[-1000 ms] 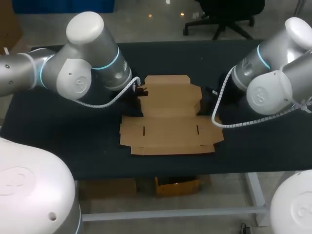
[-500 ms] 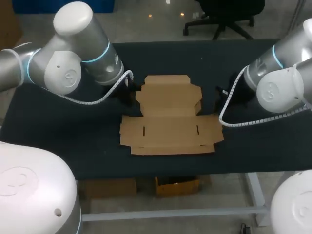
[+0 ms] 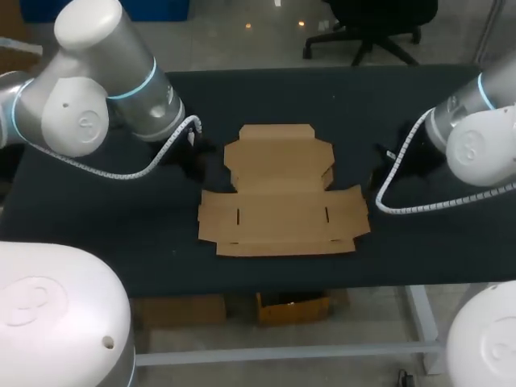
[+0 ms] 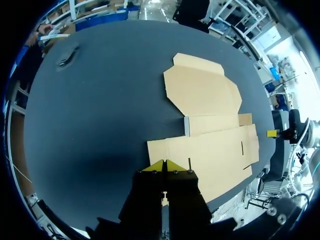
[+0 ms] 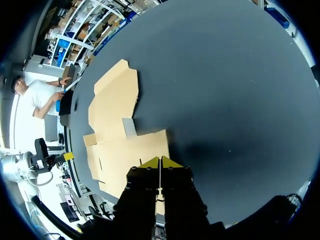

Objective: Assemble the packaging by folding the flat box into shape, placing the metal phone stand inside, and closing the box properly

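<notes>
1. The black table (image 3: pixel 105 242) bears the work.
2. The flat cardboard box (image 3: pixel 282 197) lies unfolded at the table's middle, between both arms.
3. The left gripper (image 4: pixel 164 166) has its yellow tips pressed together, holding nothing, near the box's left side.
4. The right gripper (image 5: pixel 159 161) is likewise closed and empty, near the box's right side.

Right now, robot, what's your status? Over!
Left gripper shut, empty. Right gripper shut, empty. Flat box lies unfolded on the table, neither gripper touching it. Nothing on top of it.
</notes>
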Action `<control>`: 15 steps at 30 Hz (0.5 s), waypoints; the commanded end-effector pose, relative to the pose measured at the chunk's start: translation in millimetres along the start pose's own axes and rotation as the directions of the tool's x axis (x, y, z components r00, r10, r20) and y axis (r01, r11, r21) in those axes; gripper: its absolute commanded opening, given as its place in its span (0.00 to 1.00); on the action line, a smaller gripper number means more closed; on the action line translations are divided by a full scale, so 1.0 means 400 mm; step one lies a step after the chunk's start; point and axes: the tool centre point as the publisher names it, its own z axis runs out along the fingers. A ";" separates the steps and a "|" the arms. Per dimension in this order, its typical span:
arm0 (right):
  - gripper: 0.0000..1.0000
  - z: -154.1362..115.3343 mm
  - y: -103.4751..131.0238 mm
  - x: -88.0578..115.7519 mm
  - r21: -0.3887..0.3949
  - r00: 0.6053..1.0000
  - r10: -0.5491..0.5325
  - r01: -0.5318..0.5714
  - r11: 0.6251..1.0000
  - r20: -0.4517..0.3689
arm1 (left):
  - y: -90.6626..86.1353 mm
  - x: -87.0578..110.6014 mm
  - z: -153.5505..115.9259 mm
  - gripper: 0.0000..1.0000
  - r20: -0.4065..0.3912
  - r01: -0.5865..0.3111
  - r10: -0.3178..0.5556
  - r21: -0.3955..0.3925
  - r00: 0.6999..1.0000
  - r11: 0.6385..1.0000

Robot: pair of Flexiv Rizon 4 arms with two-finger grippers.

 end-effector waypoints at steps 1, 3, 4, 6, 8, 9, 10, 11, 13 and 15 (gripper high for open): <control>0.00 -0.063 -0.024 -0.017 0.005 1.000 0.004 -0.004 1.000 -0.015 | 0.035 -0.016 -0.048 0.00 -0.013 -0.010 0.010 0.000 1.000 1.000; 0.00 -0.075 -0.033 -0.024 0.006 1.000 0.006 -0.006 1.000 -0.020 | 0.048 -0.020 -0.058 0.00 -0.023 -0.027 0.027 -0.009 0.999 1.000; 0.00 -0.079 -0.038 -0.026 0.005 1.000 0.006 -0.006 1.000 -0.019 | 0.055 -0.022 -0.061 0.00 -0.026 -0.028 0.028 -0.012 0.999 1.000; 0.00 -0.086 -0.047 -0.032 0.014 1.000 -0.002 0.002 1.000 -0.022 | 0.068 -0.028 -0.066 0.00 -0.034 -0.034 0.033 -0.022 0.999 0.999; 0.00 -0.093 -0.055 -0.042 0.014 1.000 -0.004 0.005 1.000 -0.025 | 0.082 -0.038 -0.071 0.00 -0.042 -0.035 0.034 -0.029 0.999 0.999; 0.00 -0.096 -0.059 -0.047 0.018 0.999 -0.021 0.022 1.000 -0.040 | 0.089 -0.043 -0.074 0.00 -0.050 -0.036 0.034 -0.033 0.998 0.999; 0.00 -0.099 -0.062 -0.051 0.021 0.998 -0.028 0.029 0.999 -0.050 | 0.093 -0.047 -0.076 0.00 -0.053 -0.035 0.033 -0.034 0.998 0.999; 0.00 -0.101 -0.066 -0.057 0.027 0.998 -0.036 0.037 0.999 -0.059 | 0.102 -0.053 -0.081 0.00 -0.059 -0.033 0.031 -0.036 0.998 0.999; 0.00 -0.105 -0.074 -0.063 0.048 0.993 -0.068 0.073 0.996 -0.093 | 0.102 -0.053 -0.081 0.00 -0.059 -0.033 0.031 -0.036 0.998 0.999; 0.00 -0.107 -0.077 -0.066 0.057 0.993 -0.076 0.082 0.995 -0.092 | 0.102 -0.053 -0.081 0.00 -0.059 -0.033 0.031 -0.036 0.998 0.999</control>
